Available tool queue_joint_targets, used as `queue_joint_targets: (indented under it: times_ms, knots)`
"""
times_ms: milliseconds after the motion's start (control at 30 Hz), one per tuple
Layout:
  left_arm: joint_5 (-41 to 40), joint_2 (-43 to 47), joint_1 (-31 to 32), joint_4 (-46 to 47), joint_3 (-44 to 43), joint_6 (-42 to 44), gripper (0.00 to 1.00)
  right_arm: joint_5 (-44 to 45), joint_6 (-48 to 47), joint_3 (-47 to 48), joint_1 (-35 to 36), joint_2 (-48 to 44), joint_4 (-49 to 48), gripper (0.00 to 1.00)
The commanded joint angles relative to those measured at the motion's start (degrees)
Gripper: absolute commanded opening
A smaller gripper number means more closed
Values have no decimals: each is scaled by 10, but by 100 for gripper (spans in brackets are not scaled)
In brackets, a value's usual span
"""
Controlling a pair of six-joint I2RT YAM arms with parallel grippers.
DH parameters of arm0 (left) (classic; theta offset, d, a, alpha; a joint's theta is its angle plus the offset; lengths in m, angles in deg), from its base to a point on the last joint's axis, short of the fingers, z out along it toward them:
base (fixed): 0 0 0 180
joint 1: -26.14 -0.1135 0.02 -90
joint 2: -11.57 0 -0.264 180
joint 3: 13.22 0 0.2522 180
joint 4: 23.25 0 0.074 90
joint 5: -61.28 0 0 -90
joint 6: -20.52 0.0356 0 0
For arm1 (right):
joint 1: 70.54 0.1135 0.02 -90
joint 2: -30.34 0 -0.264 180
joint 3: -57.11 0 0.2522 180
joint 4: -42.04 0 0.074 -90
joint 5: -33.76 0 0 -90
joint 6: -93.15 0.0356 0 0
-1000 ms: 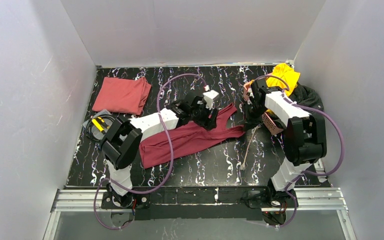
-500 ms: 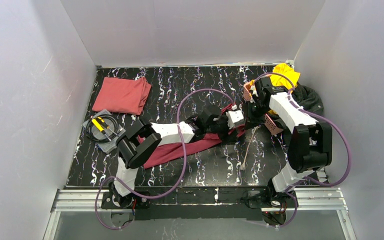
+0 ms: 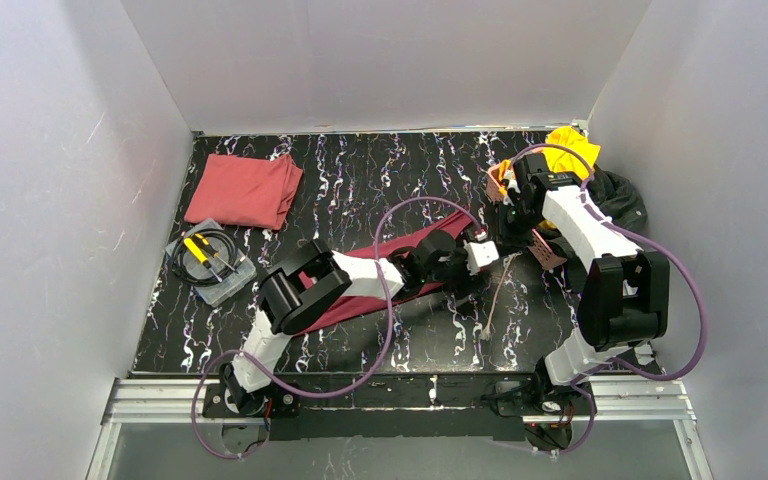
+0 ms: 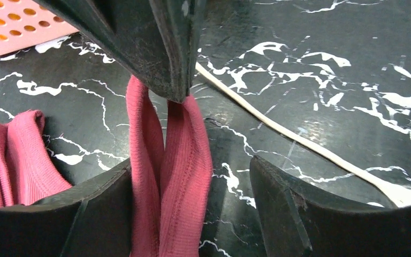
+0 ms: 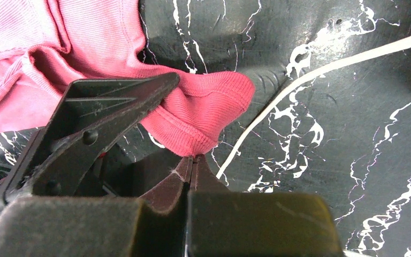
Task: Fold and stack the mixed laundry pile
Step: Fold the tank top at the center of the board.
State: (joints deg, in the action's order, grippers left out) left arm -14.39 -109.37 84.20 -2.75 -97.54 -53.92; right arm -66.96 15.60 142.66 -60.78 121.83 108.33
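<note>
Right wrist view: the right gripper (image 5: 192, 162) has its jaws clamped on the maroon garment (image 5: 206, 115). Left wrist view: the left gripper (image 4: 190, 167) jaws are apart, straddling it.

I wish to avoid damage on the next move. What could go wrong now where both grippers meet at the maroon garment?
1. The right gripper pinches only the very edge of the maroon garment; a pull may slip it free.
2. The left gripper stands open around the same fold, very near the right one; closing could strike it.
3. The cream cord lies beside the cloth and may get dragged along.
</note>
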Motion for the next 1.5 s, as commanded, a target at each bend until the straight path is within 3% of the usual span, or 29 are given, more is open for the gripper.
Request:
queue_joint_targets:
  times_ms: [0, 67, 200, 267, 467, 533, 600, 833, 1033, 1367, 1467]
  knots:
    - [-88, -10, 18, 19, -33, 36, 68, -12, 1, 7, -3, -23, 6, 1]
    - [-131, -21, 28, 16, -43, 49, 63, -11, 0, 7, -3, -25, 6, 1]
    - [-155, -10, 34, 13, -40, 30, 28, -12, -1, 2, -7, -27, 0, 1]
    - [-122, -1, 31, 4, -38, 19, 17, -19, -1, -4, -10, -27, -5, 1]
    - [-4, 13, 0, -48, -45, -42, 0, -25, 11, -32, -34, -52, -41, 49]
    - [67, 14, -23, -54, -46, -80, 0, -28, 17, -45, -50, -69, -61, 67]
    - [131, 12, -45, -61, -52, -112, 0, -36, 18, -63, -67, -90, -96, 78]
    - [291, -6, -101, -76, -87, -205, 0, -73, 1, -198, -92, -186, -273, 88]
    - [384, -36, -118, -141, -144, -224, 0, -212, 30, -326, -92, -252, -469, 92]
    - [453, -50, -125, -173, -182, -254, 0, -204, 1, -344, -92, -243, -476, 93]
    - [464, -55, -127, -182, -191, -257, 0, -220, 2, -349, -92, -245, -487, 86]
